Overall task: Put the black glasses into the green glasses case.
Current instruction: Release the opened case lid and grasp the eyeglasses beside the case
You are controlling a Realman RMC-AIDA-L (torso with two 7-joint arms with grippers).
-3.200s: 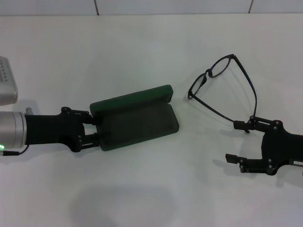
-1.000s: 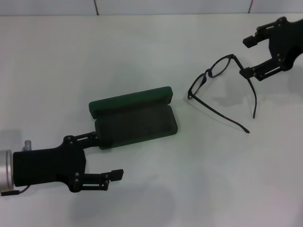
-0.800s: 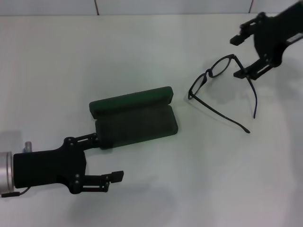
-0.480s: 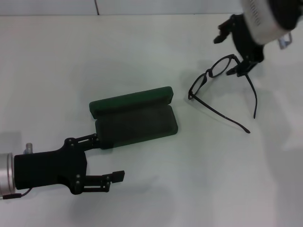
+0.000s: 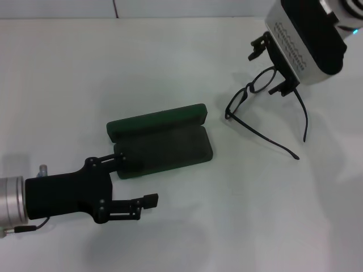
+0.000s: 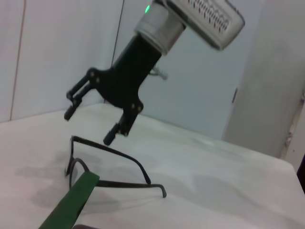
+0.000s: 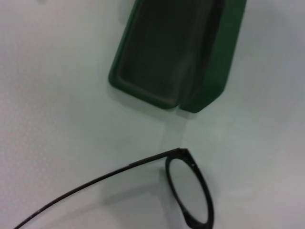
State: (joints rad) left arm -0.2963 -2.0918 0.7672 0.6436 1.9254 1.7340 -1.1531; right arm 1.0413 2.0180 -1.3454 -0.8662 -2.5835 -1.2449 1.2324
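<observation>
The black glasses (image 5: 236,103) lie on the white table right of centre, temple arms unfolded and pointing toward me. They also show in the left wrist view (image 6: 128,184) and the right wrist view (image 7: 188,191). The green glasses case (image 5: 161,146) lies open at centre left, its grey lining facing up and its lid (image 5: 156,120) on the far side; the right wrist view shows the case (image 7: 171,52) too. My right gripper (image 5: 269,68) is open and hangs just above the far end of the glasses' frame; the left wrist view shows this gripper (image 6: 90,126) as well. My left gripper (image 5: 136,180) is open and empty at the case's near left corner.
The white table (image 5: 187,226) runs to a pale wall (image 5: 170,7) at the back. The right arm's white wrist housing (image 5: 306,39) hangs over the back right corner. The case's green edge (image 6: 71,202) stands close before the left wrist camera.
My right gripper has swung in from the table's right side to above the glasses' frame, turning its wrist over them. My left gripper has crept a little to the right, still open.
</observation>
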